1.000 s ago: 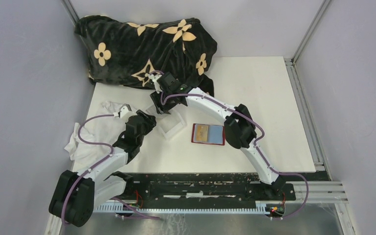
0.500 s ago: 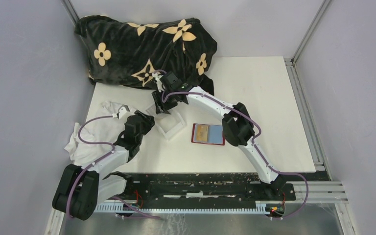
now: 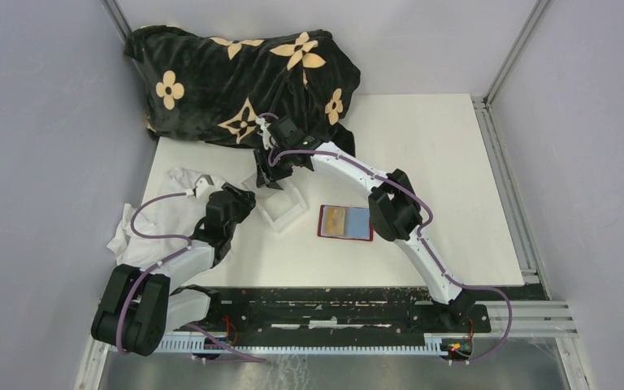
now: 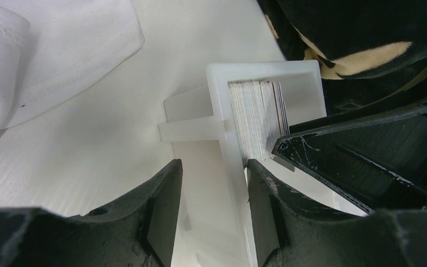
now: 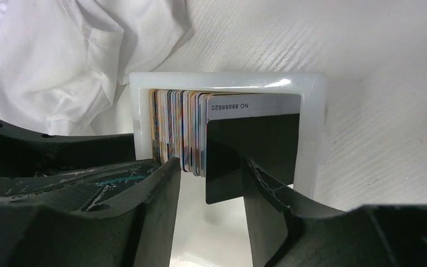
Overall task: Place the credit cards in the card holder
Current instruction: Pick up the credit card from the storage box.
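Status: early stage. The card holder (image 3: 322, 221) lies open on the table (image 3: 422, 146), right of the clear plastic box (image 3: 283, 211). An orange and a light blue face show inside it (seated in slots or not, cannot be told). A thick stack of credit cards (image 5: 178, 125) stands on edge in the box. The left gripper (image 4: 214, 167) straddles the box wall. The right gripper (image 5: 208, 167) straddles the front cards; whether it pinches them cannot be told. Transfer of the stack is judged outstanding
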